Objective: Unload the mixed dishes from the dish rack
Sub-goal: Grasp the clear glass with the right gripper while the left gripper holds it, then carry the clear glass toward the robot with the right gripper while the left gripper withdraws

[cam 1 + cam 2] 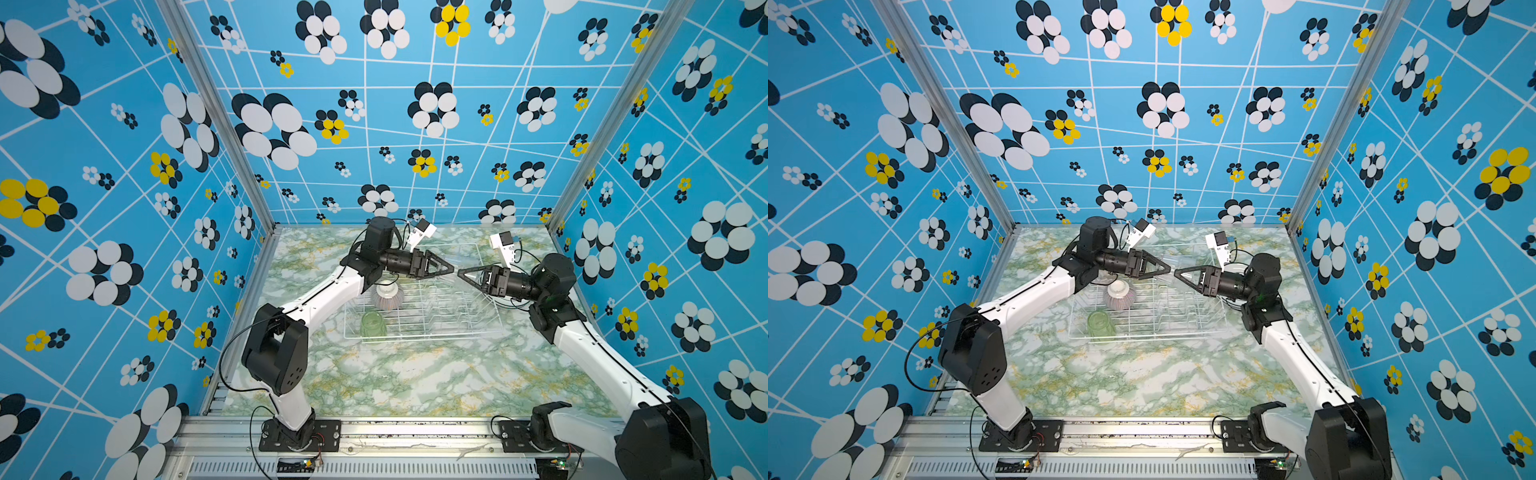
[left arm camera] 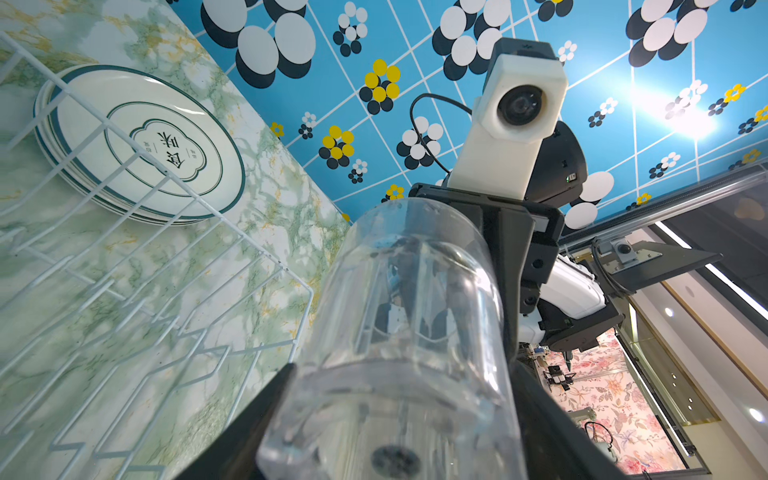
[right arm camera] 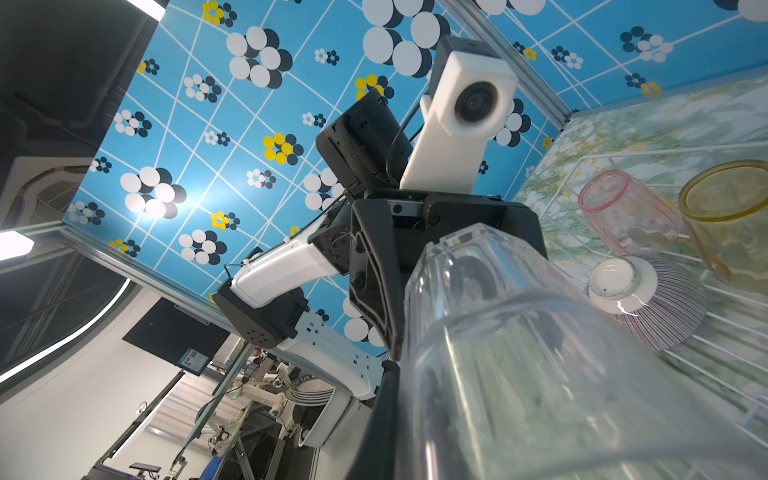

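— Handing over is judged to be the step in hand: the clear tumbler [image 2: 407, 332] is held in the air above the dish rack [image 1: 419, 336], between the two grippers.
— How is it gripped?
— It is clasped across its body by the left gripper [image 1: 446, 269], jaws set wide. The right gripper [image 1: 463, 275] is closed narrow, apparently pinched on the wall at the other end.
— What is left inside?
— The striped bowl [image 1: 386, 297], upturned, and the green tumbler [image 1: 372, 326], pink tumbler [image 3: 623, 208] and yellow tumbler [image 3: 731, 216] are seen there. The plates [image 2: 145, 141] are stacked on the counter [image 1: 415, 382] just beside the rack.
— And next?
— A release by the left gripper is called for, once the pinch is judged firm; the tumbler is then to be carried clear of the wires.
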Robot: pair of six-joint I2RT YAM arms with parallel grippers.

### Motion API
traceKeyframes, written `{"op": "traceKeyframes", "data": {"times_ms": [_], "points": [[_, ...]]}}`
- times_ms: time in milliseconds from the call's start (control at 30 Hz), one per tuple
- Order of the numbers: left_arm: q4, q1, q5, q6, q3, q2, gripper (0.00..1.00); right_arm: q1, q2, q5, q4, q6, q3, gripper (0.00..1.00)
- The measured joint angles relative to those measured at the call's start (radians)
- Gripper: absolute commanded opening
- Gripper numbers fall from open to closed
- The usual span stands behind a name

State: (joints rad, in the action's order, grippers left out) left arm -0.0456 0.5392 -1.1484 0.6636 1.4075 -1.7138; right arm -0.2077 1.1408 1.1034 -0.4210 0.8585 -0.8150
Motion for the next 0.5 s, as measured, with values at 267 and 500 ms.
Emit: {"op": "traceKeyframes", "data": {"times_ms": [267,500], "points": [[0.249,-0.027,0.136,-0.203,0.014,0.122,0.77,0.0,-0.147,-0.098,0.525,-0.322,-0.151,0.0],[0.4,-0.119,0.334,-0.292,-0.037,0.142,0.76,0.005,-0.226,-0.22,0.843,-0.465,-0.259,0.0]]}}
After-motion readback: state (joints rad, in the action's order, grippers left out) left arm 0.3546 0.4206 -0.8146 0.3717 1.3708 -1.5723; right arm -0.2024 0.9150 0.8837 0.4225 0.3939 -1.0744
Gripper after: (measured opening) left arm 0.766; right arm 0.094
